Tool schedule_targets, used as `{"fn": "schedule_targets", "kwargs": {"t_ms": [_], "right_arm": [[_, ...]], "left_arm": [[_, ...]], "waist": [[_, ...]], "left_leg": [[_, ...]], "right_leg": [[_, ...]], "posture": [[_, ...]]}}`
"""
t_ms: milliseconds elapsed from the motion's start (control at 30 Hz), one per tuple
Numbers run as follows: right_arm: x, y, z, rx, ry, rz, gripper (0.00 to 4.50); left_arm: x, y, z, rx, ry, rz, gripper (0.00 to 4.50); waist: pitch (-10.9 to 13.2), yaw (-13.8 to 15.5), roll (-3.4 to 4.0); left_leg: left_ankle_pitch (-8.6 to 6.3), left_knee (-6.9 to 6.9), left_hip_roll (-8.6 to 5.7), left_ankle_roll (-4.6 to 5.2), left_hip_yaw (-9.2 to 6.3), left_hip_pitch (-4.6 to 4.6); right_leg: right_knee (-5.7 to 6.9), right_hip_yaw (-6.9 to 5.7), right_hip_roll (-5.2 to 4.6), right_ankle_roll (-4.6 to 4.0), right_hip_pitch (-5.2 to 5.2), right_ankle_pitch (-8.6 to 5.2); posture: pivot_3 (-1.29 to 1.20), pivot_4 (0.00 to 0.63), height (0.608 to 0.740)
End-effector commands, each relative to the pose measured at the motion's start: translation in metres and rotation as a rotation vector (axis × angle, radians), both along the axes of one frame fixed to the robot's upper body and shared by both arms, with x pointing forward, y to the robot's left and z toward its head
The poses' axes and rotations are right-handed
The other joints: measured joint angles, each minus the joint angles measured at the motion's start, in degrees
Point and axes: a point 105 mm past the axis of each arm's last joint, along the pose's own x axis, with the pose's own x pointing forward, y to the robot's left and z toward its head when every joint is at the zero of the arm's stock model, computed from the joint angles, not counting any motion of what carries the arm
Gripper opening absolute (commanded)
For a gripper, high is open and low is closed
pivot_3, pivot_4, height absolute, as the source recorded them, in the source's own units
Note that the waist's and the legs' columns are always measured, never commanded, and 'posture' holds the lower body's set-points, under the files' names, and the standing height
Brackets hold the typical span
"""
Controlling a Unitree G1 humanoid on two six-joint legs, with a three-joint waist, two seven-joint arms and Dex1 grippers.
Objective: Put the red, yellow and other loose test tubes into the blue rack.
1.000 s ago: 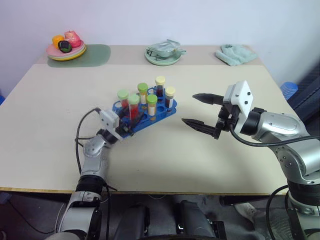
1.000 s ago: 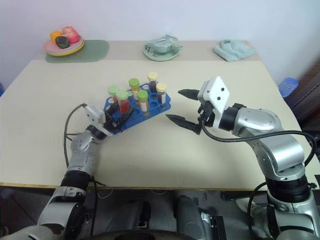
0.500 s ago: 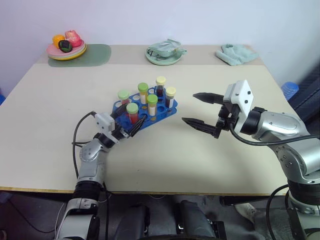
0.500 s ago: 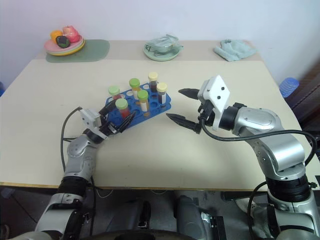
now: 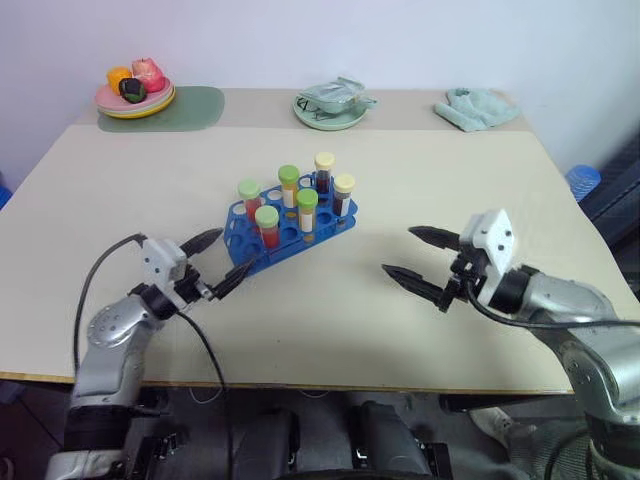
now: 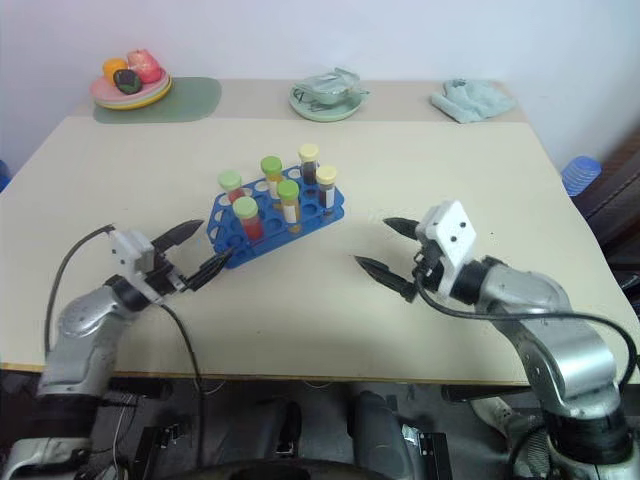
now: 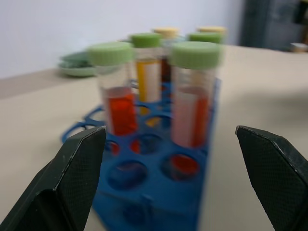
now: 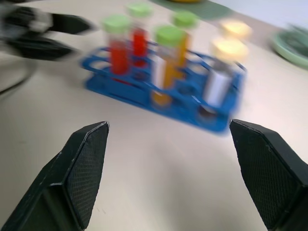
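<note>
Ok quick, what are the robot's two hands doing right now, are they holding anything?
Left tool: open, holding nothing, just beside the blue rack.
Right tool: open, holding nothing, over the table.

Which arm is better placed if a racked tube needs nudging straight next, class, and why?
Left, probably. The left gripper is open right beside the blue rack, facing the test tubes; the right gripper, also open, sits farther off across bare table.
</note>
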Motion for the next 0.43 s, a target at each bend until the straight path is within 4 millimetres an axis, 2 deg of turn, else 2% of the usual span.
{"fn": "schedule_targets", "kwargs": {"t_ms": [33,167,267,433], "right_arm": [[-0.006,-0.014,0.013,0.007,-0.081,-0.101,4.09],[-0.017,-0.033,0.002,0.001,-0.051,-0.179,4.09],[-0.024,-0.049,-0.003,-0.014,-0.037,-0.228,4.09],[-0.027,-0.059,-0.001,-0.016,-0.047,-0.243,4.09]], "left_arm": [[-0.012,0.004,0.026,0.004,-0.054,-0.034,4.40],[-0.024,0.010,0.031,0.025,-0.049,-0.044,4.40],[-0.026,0.012,0.027,0.049,-0.008,-0.021,4.40],[-0.030,0.005,0.026,0.031,0.019,-0.049,4.40]], "waist": [[0.0,0.0,0.03],[0.0,0.0,0.05],[0.0,0.0,0.05],[0.0,-0.1,0.06]], "left_leg": [[0.00,0.00,0.00,0.00,0.01,-0.01],[0.00,-0.02,0.00,0.00,0.02,0.07],[-0.01,-0.05,0.00,0.02,0.02,0.08],[-0.02,-0.06,0.00,0.03,0.02,0.18]], "right_leg": [[-0.01,0.00,0.00,0.00,0.00,0.00],[-0.04,0.00,0.00,-0.01,0.07,0.00],[-0.12,-0.01,0.00,-0.01,0.11,0.00],[-0.20,-0.01,0.00,0.00,0.25,0.00]], "posture": [[0.00,0.150,0.740],[0.00,0.150,0.740],[0.00,0.150,0.740],[0.00,0.150,0.740]]}}
